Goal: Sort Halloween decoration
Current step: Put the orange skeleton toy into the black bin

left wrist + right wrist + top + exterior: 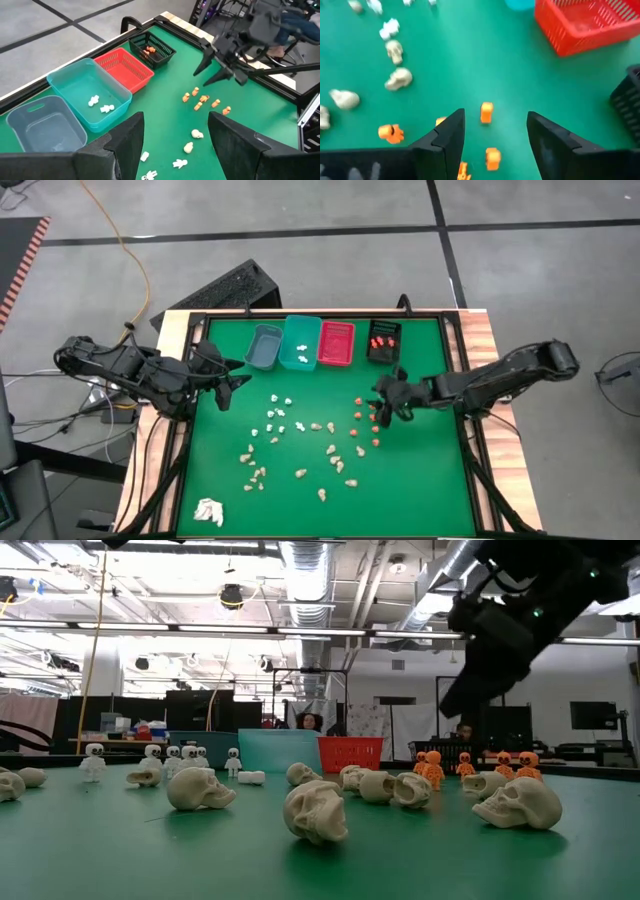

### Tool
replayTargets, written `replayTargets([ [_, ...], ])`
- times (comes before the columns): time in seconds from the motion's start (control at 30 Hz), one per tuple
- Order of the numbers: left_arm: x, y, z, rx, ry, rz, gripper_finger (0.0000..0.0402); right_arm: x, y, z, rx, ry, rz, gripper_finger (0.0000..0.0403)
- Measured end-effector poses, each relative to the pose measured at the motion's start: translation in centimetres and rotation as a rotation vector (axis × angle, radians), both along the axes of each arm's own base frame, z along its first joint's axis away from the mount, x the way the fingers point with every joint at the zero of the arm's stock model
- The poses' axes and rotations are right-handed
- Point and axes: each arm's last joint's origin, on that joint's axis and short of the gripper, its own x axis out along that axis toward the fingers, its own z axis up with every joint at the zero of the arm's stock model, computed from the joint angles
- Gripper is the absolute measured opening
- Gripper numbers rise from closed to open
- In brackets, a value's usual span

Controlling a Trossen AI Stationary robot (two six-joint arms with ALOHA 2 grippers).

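Tiny Halloween pieces lie scattered on the green mat (420, 480): white skeleton figures (278, 412), beige skulls (330, 455) and orange figures (365, 420). My right gripper (385, 405) hovers open just above the orange figures (486, 112), slanting down, with nothing between its fingers. My left gripper (232, 385) waits open, raised over the mat's left edge, empty (175, 117). Two white pieces lie in the teal bin (100, 105). Orange pieces lie in the black bin (149, 50).
Four small bins stand in a row at the mat's far edge: grey (264, 346), teal (301, 341), red (336, 342) and black (384, 340). A white papery wad (208, 511) lies at the near left corner. A raised dark frame (190, 430) borders the mat.
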Motion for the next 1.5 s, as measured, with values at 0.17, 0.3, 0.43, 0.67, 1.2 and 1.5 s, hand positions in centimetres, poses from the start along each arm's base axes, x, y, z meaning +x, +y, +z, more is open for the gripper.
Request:
replayTargets([
  [0.17,0.0,0.0,0.0,0.0,0.0,0.002,0.021,0.6,1.0,-2.0,-0.014,0.068,-0.037,0.0207],
  [0.3,0.0,0.0,0.0,-0.007,-0.003,0.005,0.021,0.3,1.5,-4.0,0.006,0.111,-0.081,0.0207],
  [0.43,0.0,0.0,0.0,-0.006,-0.003,0.006,0.021,0.3,1.8,-5.4,0.026,0.112,-0.096,0.0207],
  [0.67,0.0,0.1,0.0,0.004,-0.005,0.023,0.021,0.9,1.9,-6.4,0.04,0.096,-0.109,0.0177],
  [1.2,0.0,0.1,0.0,0.002,-0.006,0.024,0.021,0.9,1.5,-6.5,0.068,0.087,-0.173,0.0013],
  [1.5,0.0,0.1,0.0,0.002,-0.005,0.024,0.021,0.8,1.7,-6.2,0.121,0.049,-0.208,0.0016],
])
